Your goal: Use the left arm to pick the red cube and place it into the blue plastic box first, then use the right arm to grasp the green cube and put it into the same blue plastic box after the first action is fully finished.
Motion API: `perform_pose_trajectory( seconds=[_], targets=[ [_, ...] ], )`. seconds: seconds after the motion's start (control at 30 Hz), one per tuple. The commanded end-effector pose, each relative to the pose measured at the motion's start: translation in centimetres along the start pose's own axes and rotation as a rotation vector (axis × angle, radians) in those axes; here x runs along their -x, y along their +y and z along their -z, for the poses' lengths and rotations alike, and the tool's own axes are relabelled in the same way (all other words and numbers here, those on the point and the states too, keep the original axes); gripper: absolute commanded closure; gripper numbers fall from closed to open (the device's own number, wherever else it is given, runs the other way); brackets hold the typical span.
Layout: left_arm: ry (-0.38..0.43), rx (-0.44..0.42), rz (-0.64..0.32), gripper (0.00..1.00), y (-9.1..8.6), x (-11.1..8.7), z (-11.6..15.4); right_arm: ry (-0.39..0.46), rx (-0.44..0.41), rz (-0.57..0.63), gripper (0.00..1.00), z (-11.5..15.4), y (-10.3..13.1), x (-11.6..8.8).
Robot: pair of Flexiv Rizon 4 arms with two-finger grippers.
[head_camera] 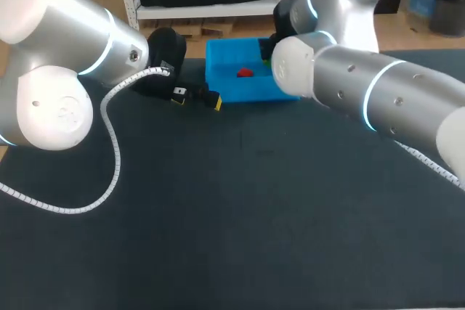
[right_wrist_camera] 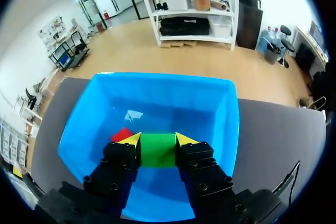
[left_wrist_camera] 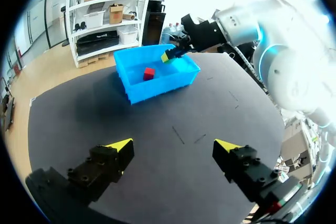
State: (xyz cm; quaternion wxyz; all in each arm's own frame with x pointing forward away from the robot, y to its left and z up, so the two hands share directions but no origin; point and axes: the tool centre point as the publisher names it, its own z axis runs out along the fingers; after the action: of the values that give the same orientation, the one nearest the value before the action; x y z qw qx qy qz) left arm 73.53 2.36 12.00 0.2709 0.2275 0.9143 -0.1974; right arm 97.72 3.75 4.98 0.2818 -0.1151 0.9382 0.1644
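The blue plastic box (head_camera: pixel 218 70) stands at the table's far middle, and the red cube (head_camera: pixel 245 72) lies inside it. In the right wrist view my right gripper (right_wrist_camera: pixel 157 141) is shut on the green cube (right_wrist_camera: pixel 157 150) and hangs over the box (right_wrist_camera: pixel 220 114), with the red cube (right_wrist_camera: pixel 122 134) just beside its finger. The left wrist view shows the green cube (left_wrist_camera: pixel 166 56) held above the box (left_wrist_camera: pixel 142 90) and the red cube (left_wrist_camera: pixel 149 73) on its floor. My left gripper (head_camera: pixel 197 96) is open and holds nothing, just left of the box; seen from its own wrist, the left gripper (left_wrist_camera: pixel 176 148) is short of the box.
My right arm's white forearm (head_camera: pixel 378 96) crosses the table's right side and hides the box's right end in the head view. A white coiled cable (head_camera: pixel 109 157) hangs from my left arm over the dark table (head_camera: pixel 240 215).
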Motion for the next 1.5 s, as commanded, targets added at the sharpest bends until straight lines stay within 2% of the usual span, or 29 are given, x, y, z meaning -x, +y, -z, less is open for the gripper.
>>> perform_pose_trajectory(
  seconds=[0.03,0.63,0.67,0.7,0.73,0.77,1.07,1.33,1.5],
  targets=[
    [-0.003,-0.006,-0.002,0.00,0.1,-0.1,0.1,0.032,0.007,-0.003,1.00,-0.9,-0.6,0.7],
    [-0.003,-0.006,-0.002,0.00,0.1,-0.1,0.1,0.070,-0.010,-0.018,1.00,-1.3,-1.1,-0.2],
    [-0.003,-0.006,-0.002,0.00,0.1,-0.1,0.1,0.071,-0.011,-0.018,0.96,-1.3,-1.1,-0.2],
    [-0.003,-0.006,-0.002,0.00,0.1,-0.1,0.1,0.072,-0.012,-0.018,0.55,-1.3,-1.1,-0.2],
    [-0.003,-0.006,-0.002,0.00,0.1,-0.1,0.1,0.072,-0.013,-0.018,0.05,-1.2,-1.2,-0.1],
    [-0.003,-0.006,-0.002,0.00,0.1,-0.1,0.1,0.073,-0.013,-0.017,0.00,-1.1,-1.1,-0.1],
    [-0.003,-0.006,-0.002,0.00,0.1,-0.1,0.1,0.047,-0.004,0.002,0.00,0.8,-0.6,0.4],
    [-0.003,-0.006,-0.002,0.00,0.1,-0.1,0.1,0.020,0.021,0.012,0.00,3.6,0.7,0.4],
    [-0.003,-0.006,-0.002,0.00,0.1,-0.1,0.1,0.013,0.007,0.005,0.00,5.8,1.0,0.2]
  ],
)
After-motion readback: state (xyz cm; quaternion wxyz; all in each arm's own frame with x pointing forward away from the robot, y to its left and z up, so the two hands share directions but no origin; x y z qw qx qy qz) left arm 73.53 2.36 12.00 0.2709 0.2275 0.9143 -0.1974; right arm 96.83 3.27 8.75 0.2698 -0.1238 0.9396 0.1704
